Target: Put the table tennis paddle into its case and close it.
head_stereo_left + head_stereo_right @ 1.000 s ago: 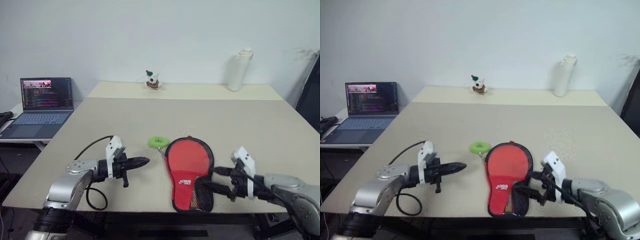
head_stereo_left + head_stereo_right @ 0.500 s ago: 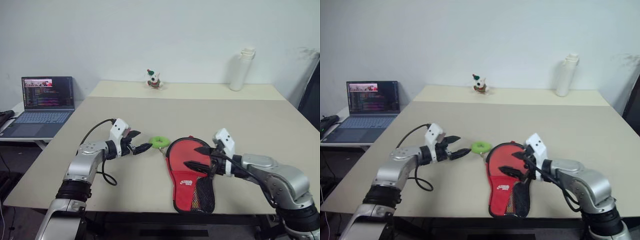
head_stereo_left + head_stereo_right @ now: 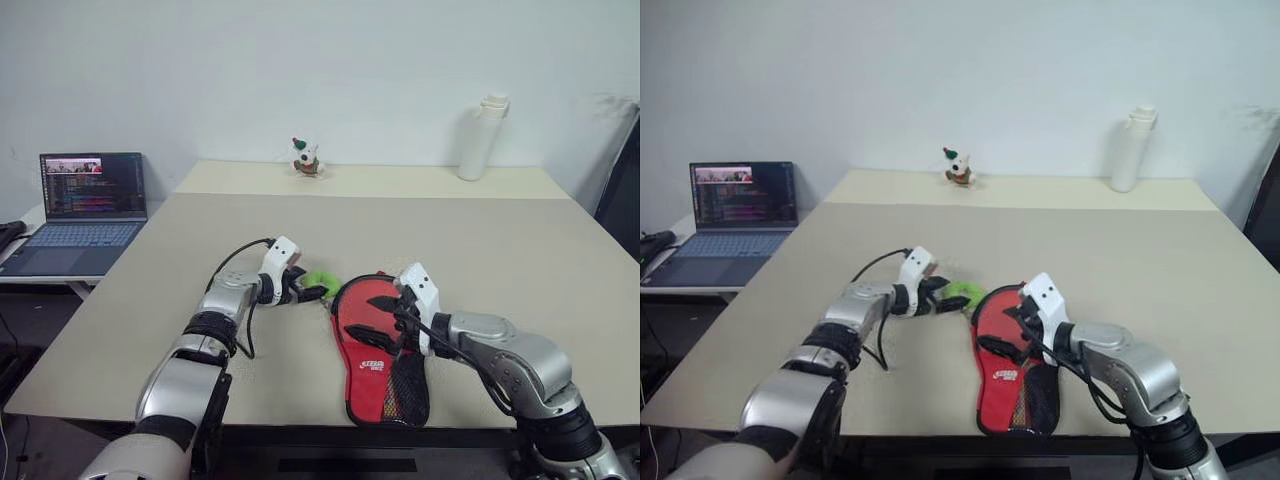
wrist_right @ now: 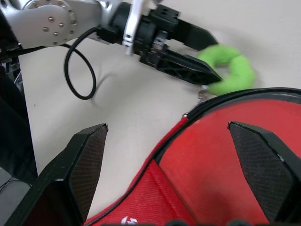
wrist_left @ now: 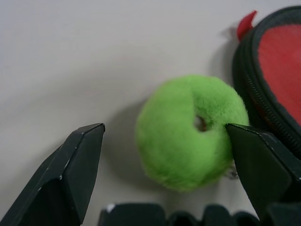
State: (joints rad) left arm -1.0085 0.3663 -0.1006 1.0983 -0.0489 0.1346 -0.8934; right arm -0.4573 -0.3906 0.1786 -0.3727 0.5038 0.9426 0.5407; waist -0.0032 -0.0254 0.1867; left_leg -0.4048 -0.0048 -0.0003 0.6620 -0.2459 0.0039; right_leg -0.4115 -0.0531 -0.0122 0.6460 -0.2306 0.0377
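Left wrist view had your left gripper (image 5: pixel 164 155) spread wide around the green pompom pull (image 5: pixel 190 132), set to drag the zip. Right gripper (image 3: pixel 385 318), also wide, hovered over the red case (image 3: pixel 375 345) beside the pompom, holding nothing; paddle presumably inside.

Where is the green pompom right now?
The pompom lies on the table, beside the case, on its left, between the open left gripper's fingers.
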